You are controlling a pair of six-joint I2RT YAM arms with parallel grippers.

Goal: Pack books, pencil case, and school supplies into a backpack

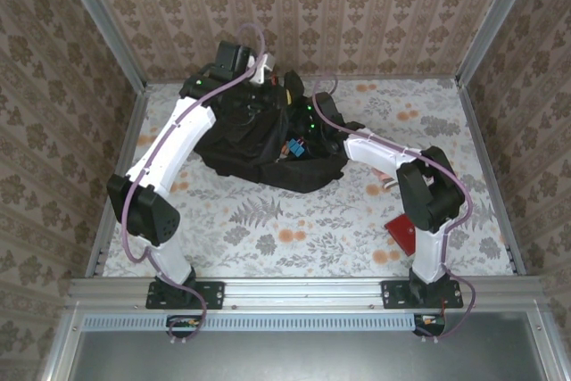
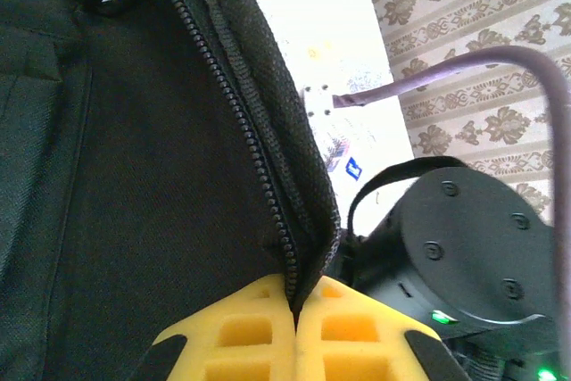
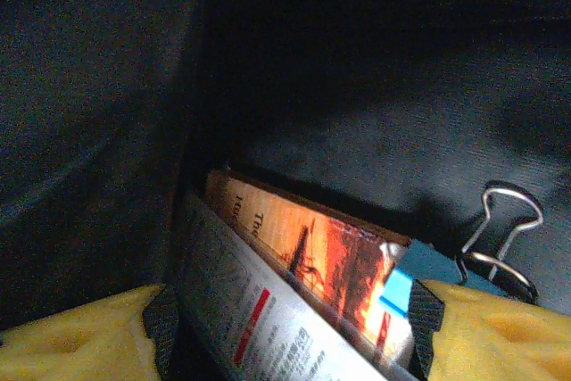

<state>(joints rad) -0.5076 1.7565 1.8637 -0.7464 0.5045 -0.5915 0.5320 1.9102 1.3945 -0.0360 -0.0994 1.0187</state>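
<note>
Left gripper [image 2: 294, 310]: clenched on the zip edge [image 2: 259, 176] of the backpack [image 1: 241, 144], lifting the mouth so the pocket gapes for loading.
Right gripper [image 3: 290, 345]: deep inside the bag, jaws spread wide either side of the books, apparently released.
Orange book [image 3: 312, 252]: on edge in the backpack against the back wall, grey printed booklet [image 3: 236, 314] just in front.
Binder clip [image 3: 501, 238]: beside the books, already inside.
Red flat item [image 1: 403, 231]: on the table [image 1: 268, 229] beside the right arm, probably next to pack.
</note>
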